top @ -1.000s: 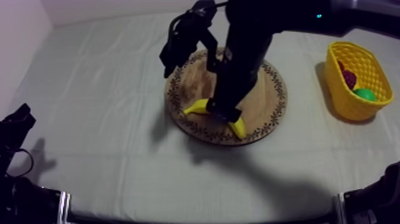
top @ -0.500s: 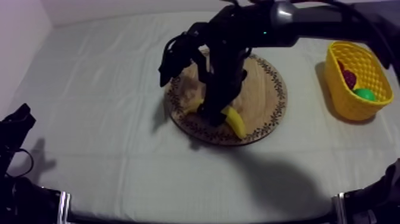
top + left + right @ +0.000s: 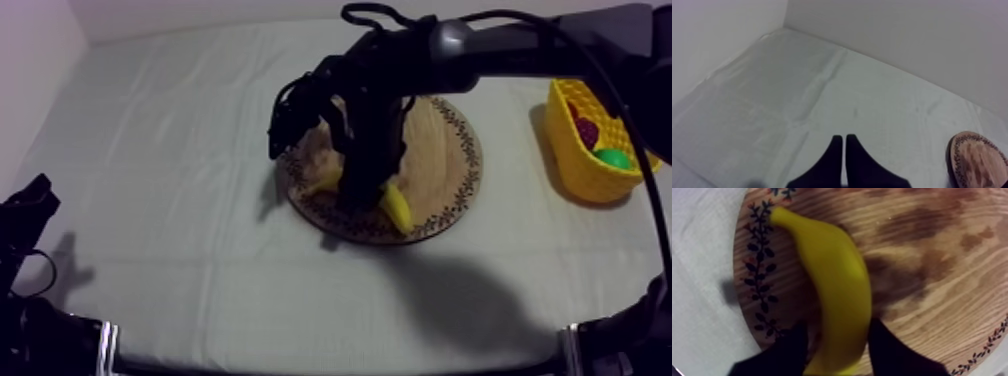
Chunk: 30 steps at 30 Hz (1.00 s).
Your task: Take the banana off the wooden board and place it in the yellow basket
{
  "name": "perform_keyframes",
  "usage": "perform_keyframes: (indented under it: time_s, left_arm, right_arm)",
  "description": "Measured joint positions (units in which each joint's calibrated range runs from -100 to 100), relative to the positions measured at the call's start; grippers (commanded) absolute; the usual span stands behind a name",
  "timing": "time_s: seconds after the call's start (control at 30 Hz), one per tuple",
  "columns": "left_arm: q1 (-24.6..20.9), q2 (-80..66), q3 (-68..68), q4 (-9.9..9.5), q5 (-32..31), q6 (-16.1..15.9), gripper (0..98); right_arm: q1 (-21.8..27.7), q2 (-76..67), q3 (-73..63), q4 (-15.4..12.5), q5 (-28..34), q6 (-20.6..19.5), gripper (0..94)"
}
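The yellow banana point(image 3: 396, 206) lies on the round wooden board point(image 3: 450, 150), near its front left rim. My right arm reaches in from the upper right, and my right gripper point(image 3: 360, 190) is down over the banana's middle. In the right wrist view the banana point(image 3: 837, 278) runs between my two black fingers point(image 3: 789, 350), one on each side, with the gripper point(image 3: 838, 328) open and low on the board point(image 3: 932, 248). The yellow basket point(image 3: 600, 130) stands at the far right. My left gripper point(image 3: 844, 137) is shut on nothing over bare cloth at the lower left point(image 3: 25, 205).
Inside the basket lie a small red fruit point(image 3: 587, 130) and a green fruit point(image 3: 612, 157). The board's edge point(image 3: 977, 160) lies off to the side of my left gripper. Open cloth lies between the board and the basket.
My right arm has come lower over the board, and the gripper has dropped around the banana's middle. The banana has barely shifted. The left arm is still.
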<state>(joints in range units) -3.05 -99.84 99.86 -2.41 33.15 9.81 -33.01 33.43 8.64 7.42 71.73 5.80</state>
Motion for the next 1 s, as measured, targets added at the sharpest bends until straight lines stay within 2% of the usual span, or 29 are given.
perform_keyframes:
  time_s: [0.1,0.23,0.57,1.0]
  left_arm:
    - [0.0,0.0,0.0,0.0,0.0,0.0,0.1]
    - [0.0,0.0,0.0,0.0,0.0,0.0,0.1]
    - [0.0,0.0,0.0,0.0,0.0,0.0,0.1]
    - [0.0,0.0,0.0,0.0,0.0,-0.03,0.1]
  right_arm:
    - [0.0,0.15,0.69,0.13,-0.75,-0.4,21.0]
    - [-0.25,0.0,1.26,0.55,-1.32,-0.74,18.2]
    - [-0.93,-3.36,0.39,0.02,-0.33,-0.99,17.8]
    - [-1.03,-15.22,-3.33,0.07,6.23,0.64,18.2]
